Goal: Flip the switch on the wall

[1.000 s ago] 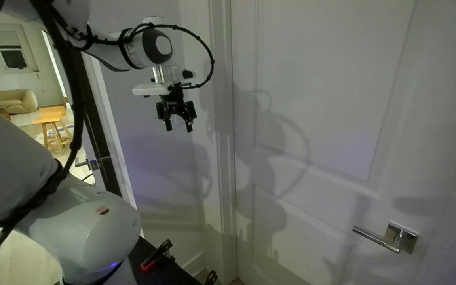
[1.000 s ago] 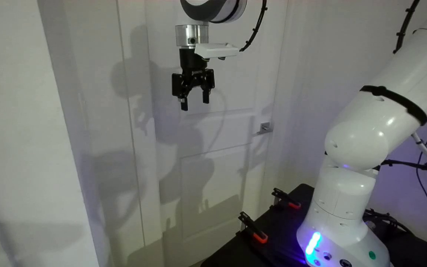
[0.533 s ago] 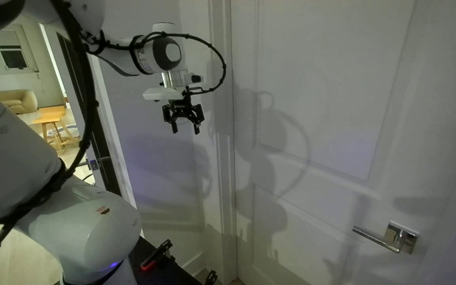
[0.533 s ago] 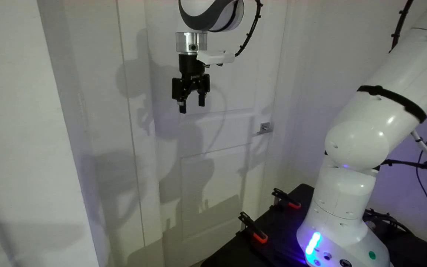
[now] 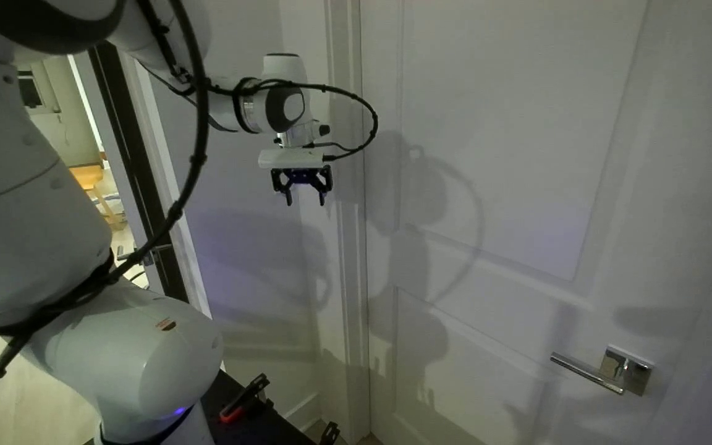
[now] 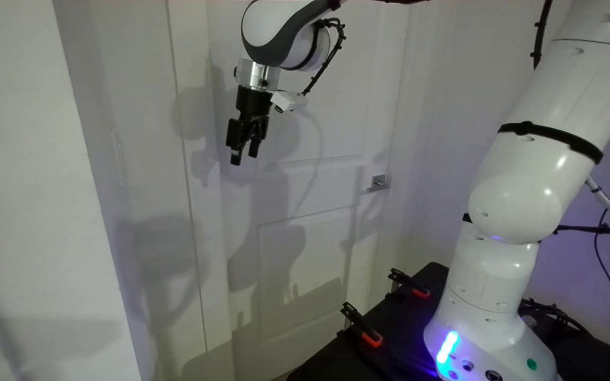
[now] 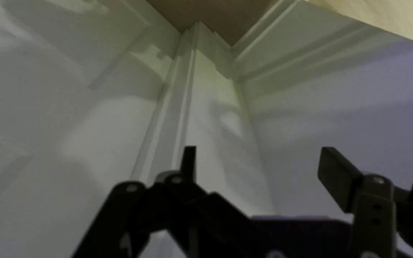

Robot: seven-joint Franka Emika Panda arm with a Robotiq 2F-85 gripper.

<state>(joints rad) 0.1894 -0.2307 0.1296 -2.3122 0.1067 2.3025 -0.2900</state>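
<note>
Jaws spread, nothing between them. Gripper (image 5: 305, 203) hangs pointing down, looks apart from the wall (image 5: 238, 272). Switch (image 6: 118, 159): faint plate on that wall, left of the gripper in an exterior view. I'd call it the approach step, pre-contact. Next probably: jaws together, turn toward the plate, push.

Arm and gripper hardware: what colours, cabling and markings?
The arm is glossy white, with rounded segments, dark grey trim and a black strap. A black cable runs along it. The base carries a glowing blue light strip and a green dot; an unreadable reddish label is higher up. The black gripper has two jaws, near a silver collar and white box.
</note>
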